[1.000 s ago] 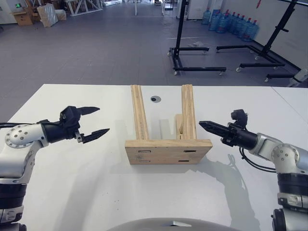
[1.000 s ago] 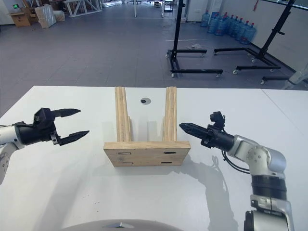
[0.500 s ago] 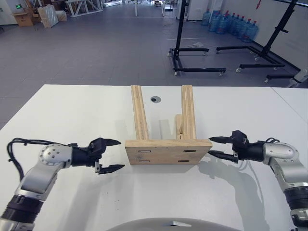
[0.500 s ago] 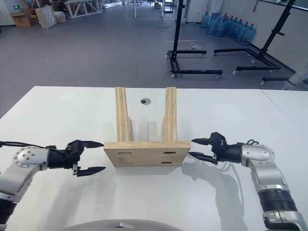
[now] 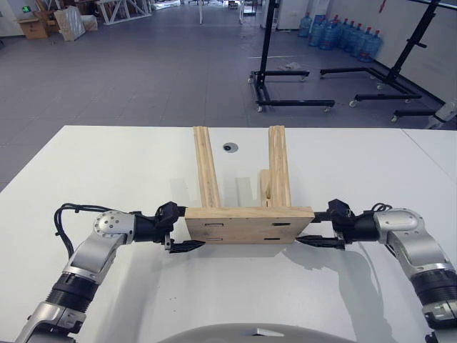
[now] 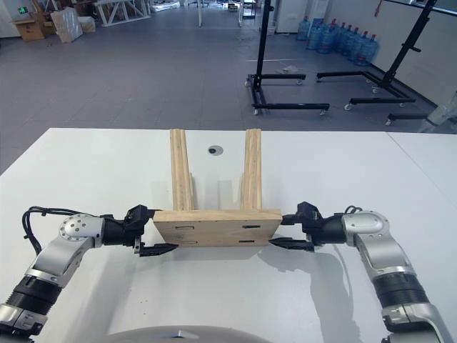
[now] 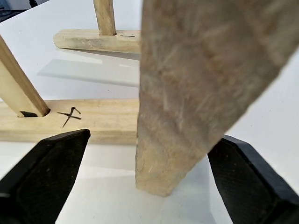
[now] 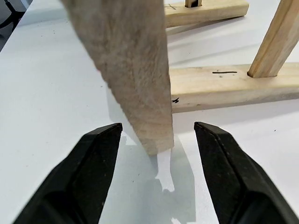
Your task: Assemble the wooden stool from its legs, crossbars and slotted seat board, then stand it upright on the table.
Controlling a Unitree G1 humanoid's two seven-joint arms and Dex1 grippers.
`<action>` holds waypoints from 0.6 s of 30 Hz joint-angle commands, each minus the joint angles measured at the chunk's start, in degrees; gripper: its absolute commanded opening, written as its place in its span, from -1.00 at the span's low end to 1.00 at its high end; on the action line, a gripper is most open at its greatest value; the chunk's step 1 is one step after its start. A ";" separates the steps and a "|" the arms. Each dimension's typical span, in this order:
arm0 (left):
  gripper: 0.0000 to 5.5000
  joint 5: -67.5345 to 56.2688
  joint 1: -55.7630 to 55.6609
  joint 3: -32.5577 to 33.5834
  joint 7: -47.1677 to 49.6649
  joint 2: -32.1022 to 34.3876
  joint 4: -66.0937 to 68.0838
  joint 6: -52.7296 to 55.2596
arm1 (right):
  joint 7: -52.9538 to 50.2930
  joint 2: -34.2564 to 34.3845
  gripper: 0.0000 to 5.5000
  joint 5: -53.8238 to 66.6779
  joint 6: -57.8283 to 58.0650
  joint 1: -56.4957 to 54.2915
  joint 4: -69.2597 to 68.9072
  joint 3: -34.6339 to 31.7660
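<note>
The wooden stool [image 5: 246,207] looks fully put together and lies on its side on the table [image 5: 107,157]. Its seat board [image 5: 250,225] stands on its long edge facing the robot, and its legs [image 5: 207,168] run flat along the table away from it. The crossbars [image 8: 275,42] sit socketed into the legs.

The left hand [image 5: 182,227] is at the board's left end and the right hand [image 5: 308,229] at its right end. The left is open wide and the right partly open, each with one finger behind the board's end and one in front of it. In the left wrist view both fingers [image 7: 46,182] stand clear of the wood with table showing in the gaps. The right wrist view shows the same, so neither hand has hold of anything yet.

Assembly appears done, so the step in hand is the last one: taking hold of the seat to stand the stool up. The next move calls for both hands to close on the board ends together and evenly, so that the board is not pushed sideways. Then they must lift and swing the seat up and over the legs until the leg ends point down and meet the table. A one-sided grip could twist the stool or let it slip out of the fingers during the turn.
</note>
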 commanded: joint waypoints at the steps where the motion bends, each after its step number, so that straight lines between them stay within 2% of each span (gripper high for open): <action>1: 0.36 -1.54 -1.02 0.14 -1.56 -0.32 -0.17 0.62 | 0.08 1.60 0.04 0.75 0.52 -1.62 0.97 0.52; 4: 0.18 -3.32 -0.84 0.28 -3.09 -0.69 -0.61 1.02 | 0.19 3.17 0.04 1.21 0.80 -2.10 1.47 0.96; 11: -0.20 -3.84 -0.70 0.73 -2.72 -0.99 0.15 0.51 | 2.05 4.09 -0.39 1.41 -0.28 -1.58 3.10 1.58; 14: -0.35 -4.34 -0.72 1.28 -3.00 -0.98 0.64 0.27 | 2.73 4.52 -0.42 2.60 0.04 -1.35 2.87 1.11; 18: -0.39 -7.74 0.42 2.67 -4.93 -1.28 -1.32 1.41 | 3.16 5.47 -0.42 6.87 4.50 -1.54 -0.48 -0.55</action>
